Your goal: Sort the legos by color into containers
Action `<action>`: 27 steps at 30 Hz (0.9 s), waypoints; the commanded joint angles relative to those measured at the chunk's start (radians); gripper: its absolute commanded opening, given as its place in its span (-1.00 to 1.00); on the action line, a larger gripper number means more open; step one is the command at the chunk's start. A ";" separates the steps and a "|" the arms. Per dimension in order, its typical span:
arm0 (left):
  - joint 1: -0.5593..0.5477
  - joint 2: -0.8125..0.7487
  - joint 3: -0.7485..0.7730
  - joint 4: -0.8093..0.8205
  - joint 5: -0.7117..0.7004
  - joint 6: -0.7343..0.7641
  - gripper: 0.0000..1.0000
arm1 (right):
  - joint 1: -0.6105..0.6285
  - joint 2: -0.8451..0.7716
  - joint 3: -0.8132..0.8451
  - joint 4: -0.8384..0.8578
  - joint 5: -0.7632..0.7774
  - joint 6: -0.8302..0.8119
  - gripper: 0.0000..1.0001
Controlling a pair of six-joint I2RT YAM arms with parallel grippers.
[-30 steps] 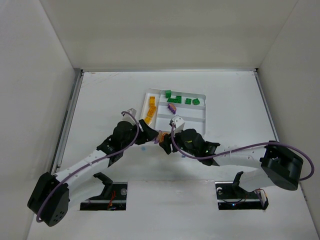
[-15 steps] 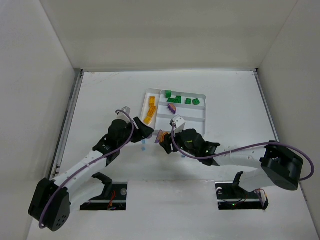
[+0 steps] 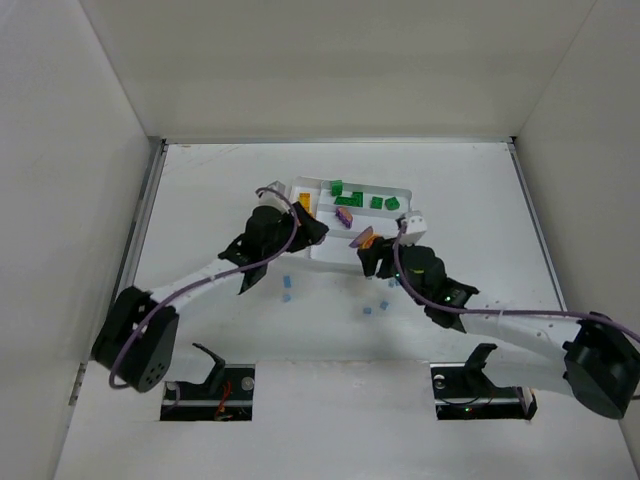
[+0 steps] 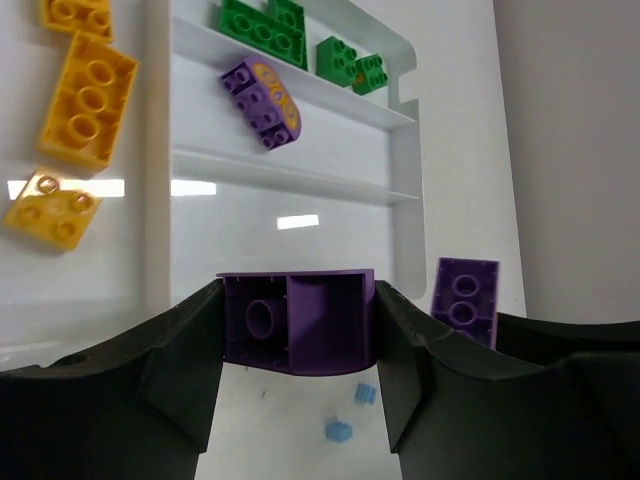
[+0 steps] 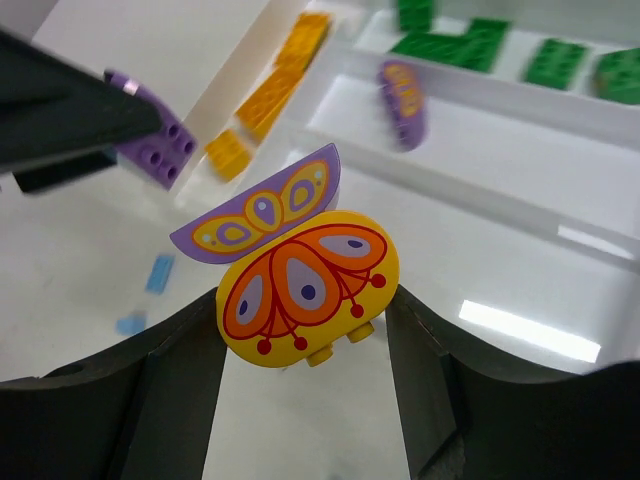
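My left gripper [image 3: 310,228] is shut on a purple brick [image 4: 297,320], holding it above the near left part of the white tray [image 3: 411,225]. That brick also shows in the right wrist view [image 5: 150,140]. My right gripper [image 3: 365,240] is shut on a yellow butterfly-printed brick [image 5: 308,290] with a purple wing piece [image 5: 262,212] stuck to it, held over the tray's near edge. In the tray, yellow bricks [image 4: 88,98] lie in the left compartment, green bricks [image 4: 265,28] in the far row and a purple printed brick [image 4: 262,102] in the second row.
Several tiny light blue bricks [image 3: 288,297] lie on the table in front of the tray; two show under my left jaws [image 4: 338,432]. A purple studded piece [image 4: 465,298] shows beside my left gripper's right finger. White walls enclose the table.
Both grippers have moved away from the table's front toward the tray, each carrying its brick. The left now hangs over the tray's left part; the right has swung to the right.
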State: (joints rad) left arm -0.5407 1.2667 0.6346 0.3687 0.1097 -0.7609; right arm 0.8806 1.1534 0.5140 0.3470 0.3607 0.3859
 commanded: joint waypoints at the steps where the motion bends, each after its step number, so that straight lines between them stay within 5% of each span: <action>1: -0.052 0.126 0.118 0.144 -0.034 0.023 -0.24 | -0.087 -0.087 -0.040 -0.014 0.076 0.106 -0.15; 13: -0.153 0.528 0.470 0.142 -0.194 0.175 -0.19 | -0.190 -0.215 -0.138 0.000 0.109 0.177 -0.17; 27: -0.193 0.695 0.682 0.062 -0.162 0.155 0.16 | -0.226 -0.265 -0.177 -0.002 0.092 0.212 -0.16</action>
State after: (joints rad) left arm -0.7319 1.9774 1.2652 0.4313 -0.0574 -0.6102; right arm 0.6598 0.9016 0.3435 0.3115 0.4458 0.5842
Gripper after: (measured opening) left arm 0.569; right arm 0.658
